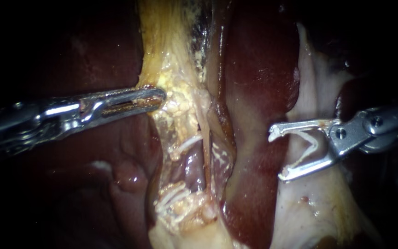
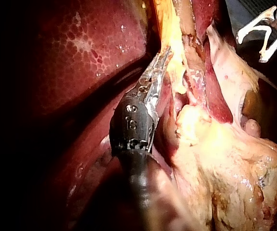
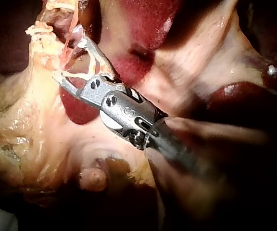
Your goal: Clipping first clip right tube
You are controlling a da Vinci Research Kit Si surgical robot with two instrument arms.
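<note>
- Endoscope view: liver [image 1: 254, 69] fills most of the field, dark red, w/ a yellow fatty band [image 1: 173, 78] running down the middle.
- From the side the left instrument [image 1: 155, 97] comes in level. Its claw looks clamped on the edge of the fatty band, keeping the cleared window spread.
- Opposite, the right instrument [image 1: 277, 154] sits over pale tissue [image 1: 309, 92], well apart from the window. Its claw is spread wide, both halves cradling a white clip [image 1: 310, 144], w/ no tissue inside.
- As I read it, the right tube [image 1: 219, 154] is the reddish strand on the window's right side, just beside a thinner strand [image 1: 204, 161]. No clip on either.
- To do it well, I'd say:
  - bring the claw across square to the tube, not slanting
  - pass one half behind & one in front so the full width sits inside
  - check both tips show past the far side before squeezing
  - catch only the right tube, not its neighbour or fat
- Pull on the fatty band should be even, b/c slack would likely let the strands bunch.
</note>
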